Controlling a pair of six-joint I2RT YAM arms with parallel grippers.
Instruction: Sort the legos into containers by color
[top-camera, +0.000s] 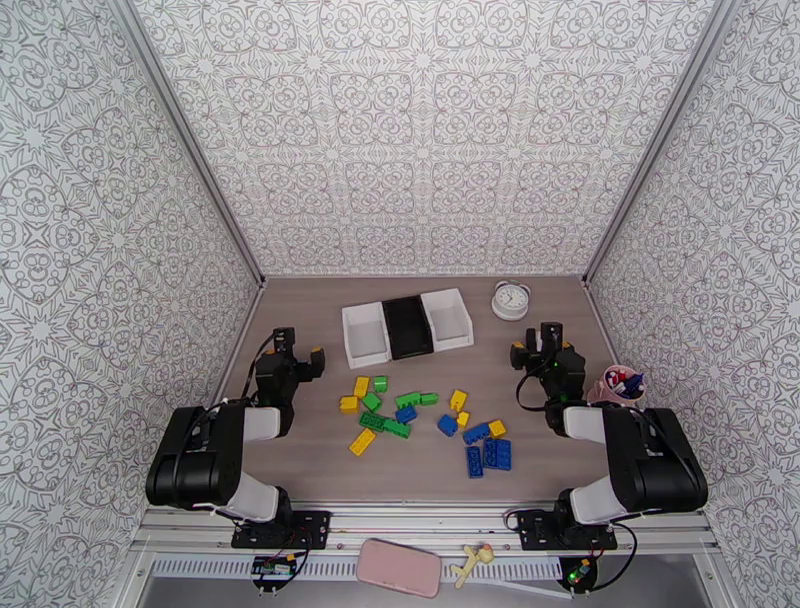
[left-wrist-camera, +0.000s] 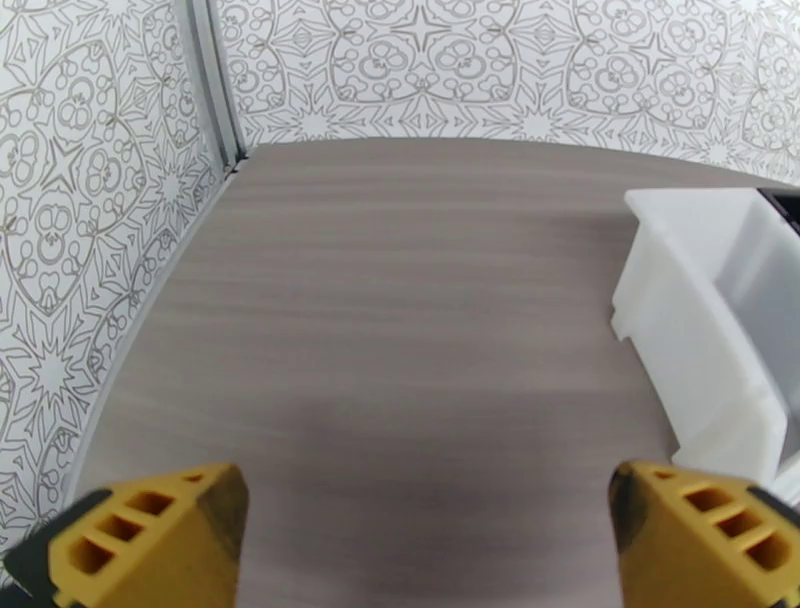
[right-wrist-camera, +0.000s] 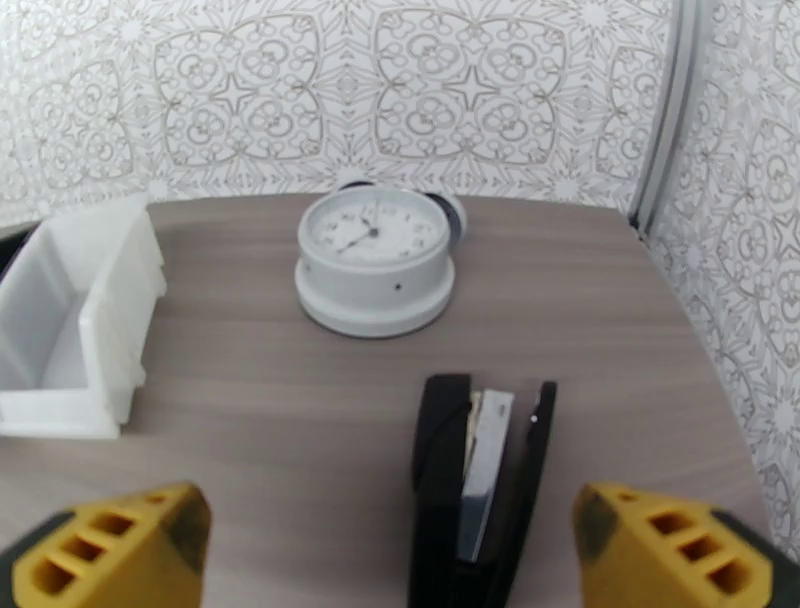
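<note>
Probably a lab test cell: patterned panels (top-camera: 430, 130) enclosing a table (top-camera: 310, 470).

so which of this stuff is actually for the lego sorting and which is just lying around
For the job: green legos, yellow legos, blue legos, left white bin, black bin, right white bin.

Just lying about: alarm clock, black stapler, pink pen cup, pink case.

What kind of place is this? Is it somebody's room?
Probably not a room, more likely a robot test booth. Two robot arms are bolted at the edge of the table, patterned panels wall it in, and toy bricks lie near three bins.
</note>
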